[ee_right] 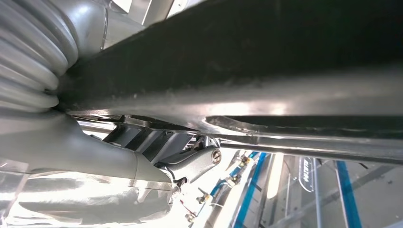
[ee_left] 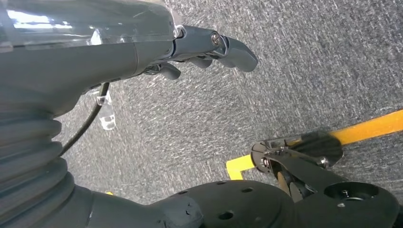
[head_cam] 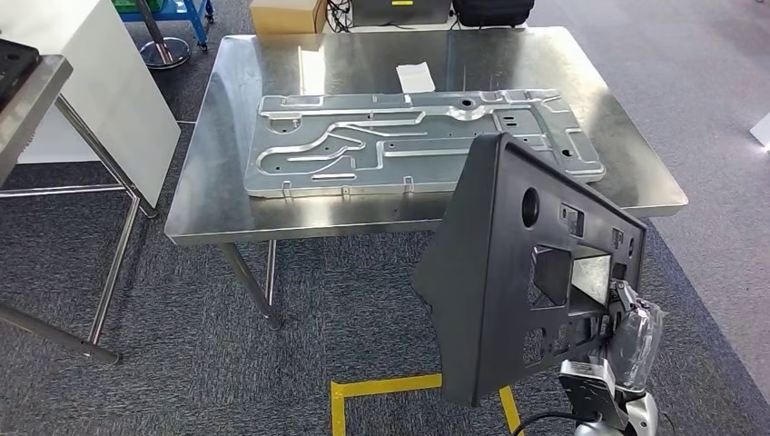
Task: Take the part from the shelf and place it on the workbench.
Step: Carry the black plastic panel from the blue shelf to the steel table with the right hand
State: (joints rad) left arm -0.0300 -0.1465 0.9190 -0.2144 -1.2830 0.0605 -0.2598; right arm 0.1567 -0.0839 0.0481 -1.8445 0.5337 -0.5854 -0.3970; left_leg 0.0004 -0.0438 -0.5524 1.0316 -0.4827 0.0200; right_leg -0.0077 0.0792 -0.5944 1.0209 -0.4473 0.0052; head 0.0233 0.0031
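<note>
The black plastic part (head_cam: pixel 508 272) is held up on edge in front of the robot, short of the steel counter (head_cam: pixel 209 209), its upper corner overlapping the counter's near-right edge in the head view. It's gripped low on its right side by the right hand (head_cam: pixel 631 331), fingers clamped on the part's frame near a rectangular cutout; in the right wrist view the part's dark underside (ee_right: pixel 266 52) is seen pressed close against that hand (ee_right: pixel 157 156). The left hand (ee_left: pixel 209 45) is seen hanging over grey carpet w/ nothing in it, fingers loosely curled, not fully closed.

Step judged: carry phase. Part is already off the shelf and brought to the counter, not yet set down.

On the counter a large stamped metal panel (head_cam: pixel 409 141) is laid across the middle, w/ a small white paper (head_cam: pixel 416 77) just behind it. Free surface is left mostly at the far edge and the sides.

Next move, as judged: part to be lifted fwd over the counter edge, tilted from upright toward flat, and lowered onto bare steel or onto the panel; which spot is intended can't be told. Risk: the one-handed hold on a wide part may let it swing or clip the counter edge.
</note>
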